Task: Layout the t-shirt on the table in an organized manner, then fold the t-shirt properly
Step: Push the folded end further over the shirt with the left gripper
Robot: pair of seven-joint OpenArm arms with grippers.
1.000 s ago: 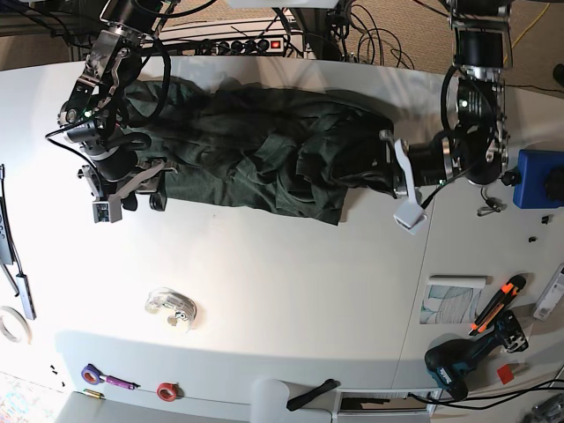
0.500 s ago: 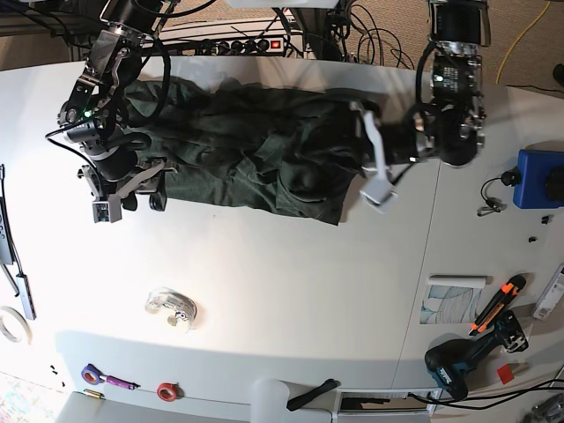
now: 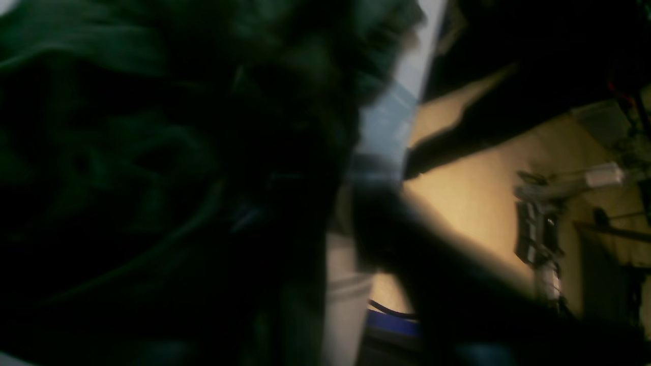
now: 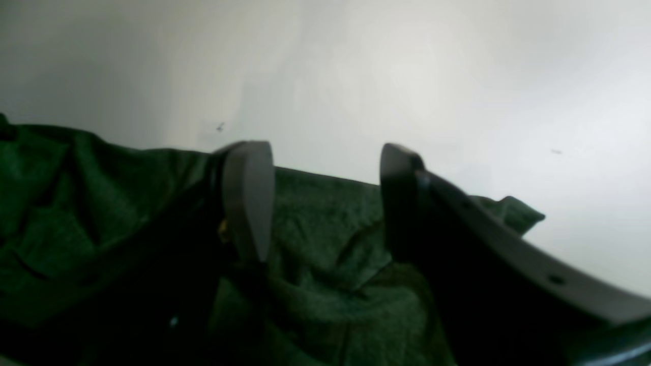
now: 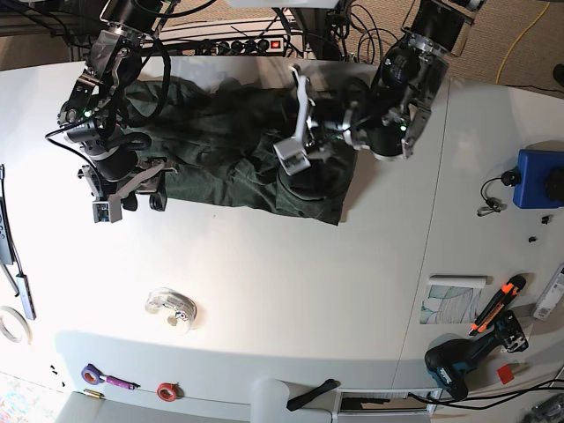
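Note:
The dark green t-shirt [image 5: 229,150] lies crumpled in a long band across the far part of the white table [image 5: 291,282]. My left gripper [image 5: 297,122] hovers over the shirt's right-middle with its white fingers [image 5: 302,88] only slightly apart, so it is nearly closed. The left wrist view is dark and blurred, with shirt fabric [image 3: 127,152] filling its left side. My right gripper [image 5: 130,196] stands open at the shirt's left end by its near edge. In the right wrist view, both fingertips [image 4: 246,198] rest over green fabric [image 4: 330,274], and nothing is clamped.
A clear plastic object [image 5: 172,308] lies near the table's front left, with a purple tape roll [image 5: 91,374] and a red one [image 5: 166,390] further forward. A blue box [image 5: 539,178], orange cutter [image 5: 498,304] and drill [image 5: 458,361] sit on the right panel.
My left arm has swept left from the shirt's right end to its middle, carrying that end inward, and its fingers have opened slightly. The right arm has not moved.

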